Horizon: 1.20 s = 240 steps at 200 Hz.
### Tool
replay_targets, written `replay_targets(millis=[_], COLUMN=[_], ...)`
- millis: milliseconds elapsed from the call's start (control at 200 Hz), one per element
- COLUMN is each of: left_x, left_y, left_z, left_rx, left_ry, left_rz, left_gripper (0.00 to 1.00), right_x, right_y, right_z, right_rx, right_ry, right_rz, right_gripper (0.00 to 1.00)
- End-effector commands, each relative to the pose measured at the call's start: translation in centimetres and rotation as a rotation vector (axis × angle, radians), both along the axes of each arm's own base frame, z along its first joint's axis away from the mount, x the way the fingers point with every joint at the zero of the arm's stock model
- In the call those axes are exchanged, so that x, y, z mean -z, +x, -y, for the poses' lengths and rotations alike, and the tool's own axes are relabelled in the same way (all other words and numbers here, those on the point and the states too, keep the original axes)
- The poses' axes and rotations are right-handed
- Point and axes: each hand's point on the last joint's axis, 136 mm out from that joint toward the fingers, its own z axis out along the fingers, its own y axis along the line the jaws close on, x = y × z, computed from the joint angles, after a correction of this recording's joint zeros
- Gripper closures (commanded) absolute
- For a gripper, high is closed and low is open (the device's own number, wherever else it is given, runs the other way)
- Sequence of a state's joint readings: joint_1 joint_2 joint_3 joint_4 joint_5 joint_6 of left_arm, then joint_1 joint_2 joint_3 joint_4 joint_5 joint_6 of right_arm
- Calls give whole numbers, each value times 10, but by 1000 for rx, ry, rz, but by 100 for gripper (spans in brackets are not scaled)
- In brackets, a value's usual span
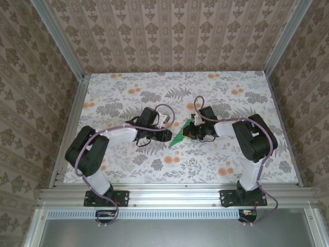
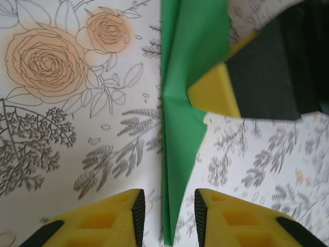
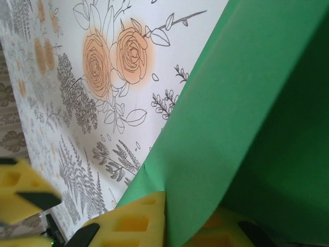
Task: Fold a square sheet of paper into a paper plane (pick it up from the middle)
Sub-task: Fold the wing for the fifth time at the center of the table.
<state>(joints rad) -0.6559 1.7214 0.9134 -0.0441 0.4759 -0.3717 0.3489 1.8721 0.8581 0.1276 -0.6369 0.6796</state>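
The square sheet of paper [image 1: 179,137] is bright green and folded into a slim pointed dart that lies mid-table between the two arms. My right gripper [image 1: 192,133] is shut on its wide end, and the paper [image 3: 241,118] rises out of the closed yellow fingers [image 3: 139,218]. In the left wrist view the paper's narrow tip [image 2: 177,170] points down between my left gripper's [image 2: 168,216] fingers. Those black pads [image 2: 139,211] stand apart on either side of the tip without touching it. The right gripper's yellow finger [image 2: 213,95] pinches the paper further up.
The floral tabletop [image 1: 128,164] is bounded by aluminium rails on the left [image 1: 72,123] and right [image 1: 281,123], with patterned walls behind. Both arm bases [image 1: 105,198] sit at the near edge.
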Motion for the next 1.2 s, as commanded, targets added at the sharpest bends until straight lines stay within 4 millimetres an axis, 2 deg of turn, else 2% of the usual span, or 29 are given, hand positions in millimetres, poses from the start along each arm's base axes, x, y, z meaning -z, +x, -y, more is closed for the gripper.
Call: replay_targets(millis=[0, 355, 1195], left_x=[-5, 14, 34], left_y=[4, 2, -12], left_z=[15, 21, 33], left_rx=[-7, 16, 94], left_ry=[-82, -70, 8], left_rz=[-108, -172, -164], left_gripper=[70, 78, 80], right_x=[33, 38, 51], right_y=[-8, -8, -11], right_z=[9, 12, 21], right_rx=[-13, -3, 25], right_ry=[-57, -55, -114], right_rz=[-48, -62, -90], right_gripper=[88, 87, 75])
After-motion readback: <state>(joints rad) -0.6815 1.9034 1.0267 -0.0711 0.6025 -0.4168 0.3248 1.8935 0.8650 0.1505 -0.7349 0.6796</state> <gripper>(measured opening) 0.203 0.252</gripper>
